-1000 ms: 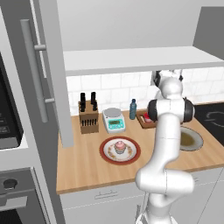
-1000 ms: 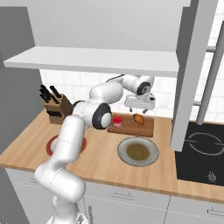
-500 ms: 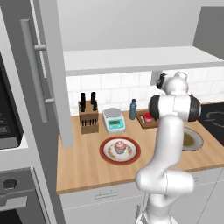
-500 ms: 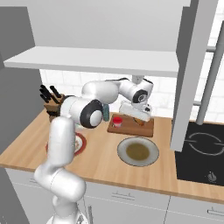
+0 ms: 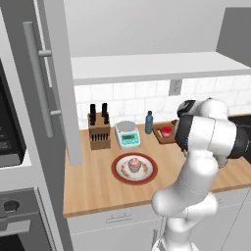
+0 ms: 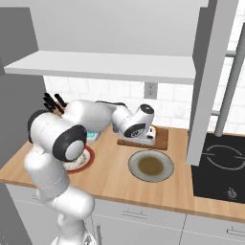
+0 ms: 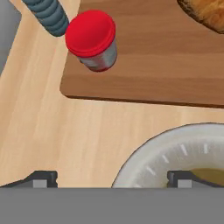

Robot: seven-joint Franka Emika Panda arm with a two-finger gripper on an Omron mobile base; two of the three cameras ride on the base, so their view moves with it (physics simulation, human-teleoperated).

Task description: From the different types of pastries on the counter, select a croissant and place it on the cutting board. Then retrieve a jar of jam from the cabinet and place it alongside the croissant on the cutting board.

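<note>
The jar of jam (image 7: pixel 92 40), red-lidded, stands upright on the left part of the cutting board (image 7: pixel 157 61). An edge of the golden croissant (image 7: pixel 205 13) shows on the same board at the hand view's top right. My gripper (image 7: pixel 111 179) is open and holds nothing. It hangs over the counter (image 7: pixel 52 131) between the board and the grey plate (image 7: pixel 183 157), a short way clear of the jar. From the right base camera the gripper (image 6: pixel 138 139) sits at the near left edge of the board (image 6: pixel 162 139). In the left base view the jar (image 5: pixel 167 130) rests on the board (image 5: pixel 160 133).
A slim blue bottle (image 5: pixel 149 121) stands just left of the board. Further left are a white-and-teal scale (image 5: pixel 127 134) and a knife block (image 5: pixel 99 128). The pink cupcake on its red-rimmed plate (image 5: pixel 133 167) sits mid-counter. The cabinet door (image 5: pixel 56 73) hangs open; a hob (image 6: pixel 220 162) lies right.
The hand has drawn back from above the board toward the counter's front and sunk lower. The jar stays standing on the board.
</note>
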